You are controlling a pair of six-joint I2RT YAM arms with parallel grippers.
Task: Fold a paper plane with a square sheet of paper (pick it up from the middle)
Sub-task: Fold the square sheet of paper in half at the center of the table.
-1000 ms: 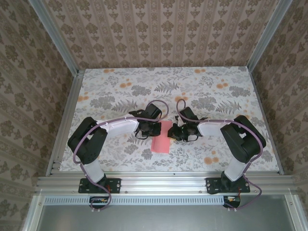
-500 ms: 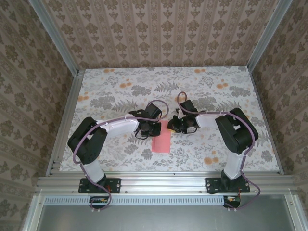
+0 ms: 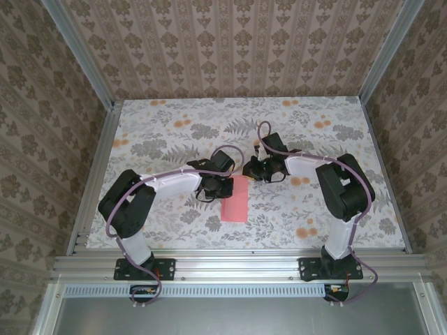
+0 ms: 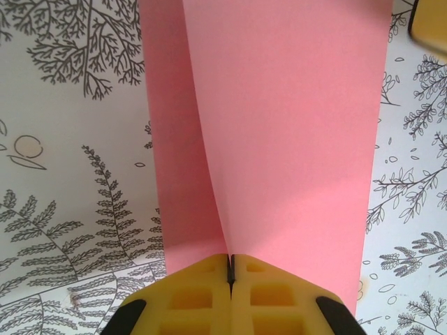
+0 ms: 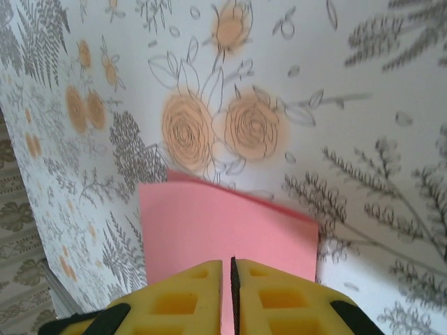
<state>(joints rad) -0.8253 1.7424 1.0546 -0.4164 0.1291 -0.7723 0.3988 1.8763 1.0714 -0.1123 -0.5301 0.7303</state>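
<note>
Square sheet of paper: salmon-pink, lying on the worktop just below the centre of the overhead frame. It appears as a narrow upright rectangle between the two arms.
Sheet layers: in the left wrist view an upper layer lies over a lower one. Its free edge runs from the top of the frame down to the fingertips, and a strip of the lower layer shows to the left of that edge.
Sheet far edge: in the right wrist view the edge away from the fingers curls slightly up off the worktop and casts a thin shadow.
Left hand: at the left edge of the sheet, toward its upper end in the overhead frame. The yellow fingers are pressed fully together, and the paper is pinched in the seam between them.
Right hand: at the upper right corner of the sheet in the overhead frame. The fingers are slightly apart, and the pink paper shows through the gap, not gripped.
Hand spacing: near each other but apart, with the top end of the sheet between them.
Worktop covering: white, printed with grey ferns and orange flowers. Two of these flowers lie just beyond the far edge of the sheet in the right wrist view.
Surround: brown patterned wallpaper on three sides, with aluminium rails along the worktop edges.
</note>
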